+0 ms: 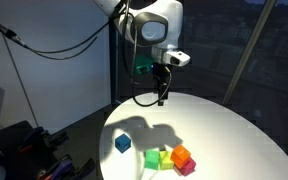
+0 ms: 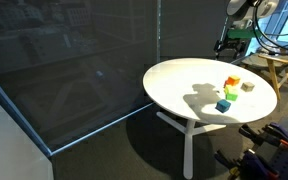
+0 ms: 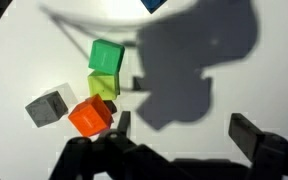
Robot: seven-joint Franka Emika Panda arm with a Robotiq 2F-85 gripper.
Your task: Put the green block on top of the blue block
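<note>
The green block (image 3: 106, 55) lies on the round white table (image 3: 244, 80), touching a paler yellowish cube (image 3: 102, 84). In both exterior views the green block (image 1: 152, 158) (image 2: 230, 95) sits at one end of a short row of cubes. The blue block (image 1: 122, 143) (image 2: 223, 105) stands alone a little apart from it. In the wrist view only a corner of the blue block (image 3: 154, 4) shows at the top edge. My gripper (image 1: 162, 97) hangs well above the table, behind the cubes. In the wrist view its jaws (image 3: 184, 130) are open and empty.
An orange cube (image 3: 90, 116) and a grey cube (image 3: 48, 106) lie beside the yellowish one. The gripper's shadow (image 3: 189, 60) falls on the table's middle. The table edge (image 1: 109, 150) is close to the blue block. A dark wall stands behind the table.
</note>
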